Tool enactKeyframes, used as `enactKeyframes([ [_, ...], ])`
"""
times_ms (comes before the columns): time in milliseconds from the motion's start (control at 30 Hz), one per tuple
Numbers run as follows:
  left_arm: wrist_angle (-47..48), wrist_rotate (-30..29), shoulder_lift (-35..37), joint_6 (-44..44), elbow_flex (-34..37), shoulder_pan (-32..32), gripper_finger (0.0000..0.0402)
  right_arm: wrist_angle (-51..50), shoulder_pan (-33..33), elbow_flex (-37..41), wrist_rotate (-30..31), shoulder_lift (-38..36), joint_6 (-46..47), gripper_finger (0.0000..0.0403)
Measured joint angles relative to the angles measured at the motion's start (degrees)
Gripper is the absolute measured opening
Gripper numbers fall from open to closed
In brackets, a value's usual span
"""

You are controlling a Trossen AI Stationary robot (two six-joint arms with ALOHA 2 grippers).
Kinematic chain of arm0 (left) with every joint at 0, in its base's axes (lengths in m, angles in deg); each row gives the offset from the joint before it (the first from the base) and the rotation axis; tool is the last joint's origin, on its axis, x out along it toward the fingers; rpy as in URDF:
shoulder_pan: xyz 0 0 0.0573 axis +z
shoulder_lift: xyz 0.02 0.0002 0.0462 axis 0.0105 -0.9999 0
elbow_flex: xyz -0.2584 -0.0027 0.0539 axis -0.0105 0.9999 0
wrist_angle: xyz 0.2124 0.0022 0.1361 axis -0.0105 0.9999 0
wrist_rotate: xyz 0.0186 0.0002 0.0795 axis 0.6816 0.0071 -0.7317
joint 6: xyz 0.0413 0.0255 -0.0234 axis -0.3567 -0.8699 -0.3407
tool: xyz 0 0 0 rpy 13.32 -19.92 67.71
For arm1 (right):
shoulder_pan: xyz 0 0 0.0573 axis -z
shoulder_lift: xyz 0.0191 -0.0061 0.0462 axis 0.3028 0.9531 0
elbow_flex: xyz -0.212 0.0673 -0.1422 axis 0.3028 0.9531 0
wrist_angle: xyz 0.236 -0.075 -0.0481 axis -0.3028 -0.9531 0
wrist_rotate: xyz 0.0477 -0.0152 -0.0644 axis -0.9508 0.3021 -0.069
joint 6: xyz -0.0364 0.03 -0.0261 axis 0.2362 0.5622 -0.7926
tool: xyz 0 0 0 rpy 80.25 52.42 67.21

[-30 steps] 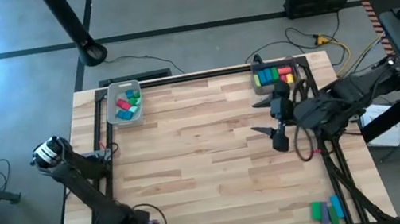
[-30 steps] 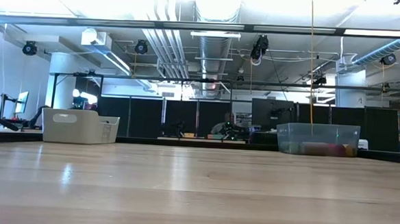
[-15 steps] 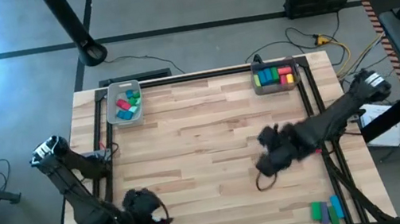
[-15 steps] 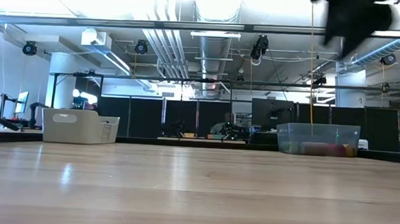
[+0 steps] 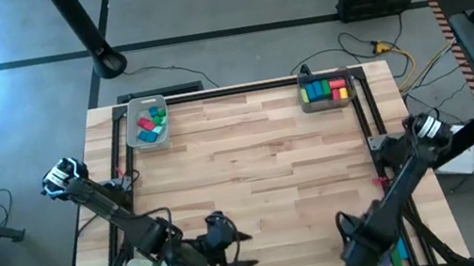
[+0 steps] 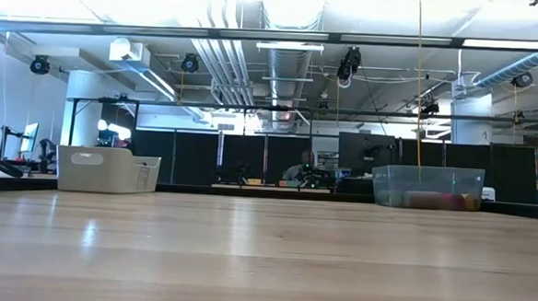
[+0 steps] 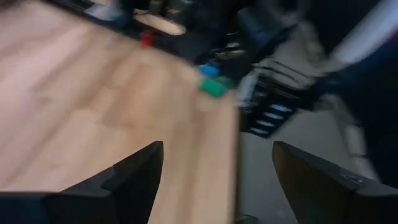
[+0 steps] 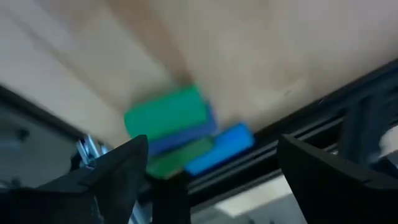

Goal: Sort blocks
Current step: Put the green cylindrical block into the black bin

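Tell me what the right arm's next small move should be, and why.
Probably ease the right gripper down over the green block on the pile at the table's near right corner. Its fingers look open and empty, the blocks lie just ahead of them, and that pile is not yet sorted into a tray.

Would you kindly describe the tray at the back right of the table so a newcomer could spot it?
Start at the wooden table and go to its far edge, right of centre. The clear tray sits there, holding blocks in green, yellow, blue and red. The grey tray at the far left holds only teal, green and red ones.
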Motion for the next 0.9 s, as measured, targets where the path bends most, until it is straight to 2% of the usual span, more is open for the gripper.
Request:
enactKeyframes([
  [67, -3.52, 3.17, 0.00, -0.93, 0.94, 0.30, 0.0286, 1.62, -1.52, 0.03, -3.46, 1.96, 0.16, 0.0352],
  [167, -3.68, 4.03, 0.00, -0.88, 1.23, 0.22, 0.0286, 2.38, -2.26, -0.66, -7.00, 5.04, -1.54, 0.0365],
  [400, -3.56, 3.94, 0.00, 0.18, 1.48, 0.02, 0.0286, 2.42, -2.00, -4.50, -7.57, 7.67, -8.89, 0.0371],
  [600, -3.76, 3.92, 0.00, 0.89, 1.65, -0.32, 0.0286, 3.04, -1.75, -5.36, -7.59, 7.98, -8.38, 0.0371],
  [900, -4.02, 3.84, 0.00, 0.45, 1.74, -0.32, 0.0286, 4.57, -0.92, -5.22, -9.55, 14.33, -13.80, 0.0371],
])
